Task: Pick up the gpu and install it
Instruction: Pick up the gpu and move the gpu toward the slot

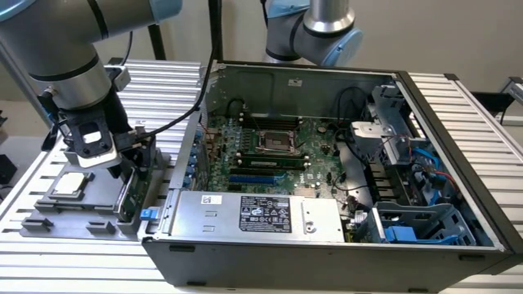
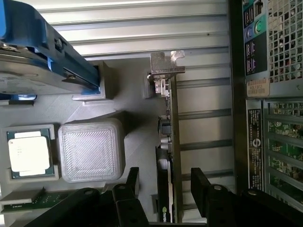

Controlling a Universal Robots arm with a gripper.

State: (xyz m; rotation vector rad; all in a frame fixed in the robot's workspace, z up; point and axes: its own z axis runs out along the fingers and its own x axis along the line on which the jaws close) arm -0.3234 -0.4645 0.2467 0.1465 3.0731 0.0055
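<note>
My arm (image 1: 78, 67) points straight down, wrist vertical. My claw (image 2: 165, 182) hangs low, both fingers (image 2: 201, 182) spread wide, nothing clamped yet.

Robotics lab: slatted bench (image 1: 474, 110), open PC (image 1: 327, 257) (UR arm (image 1: 65, 55)).

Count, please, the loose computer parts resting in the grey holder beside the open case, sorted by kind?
gpu, standing on edge: 1
CPU chip: 1
hard drive with blue rails: 1
green memory stick, partly in view, so the kind is a best guess: 1
Total: 4
</note>
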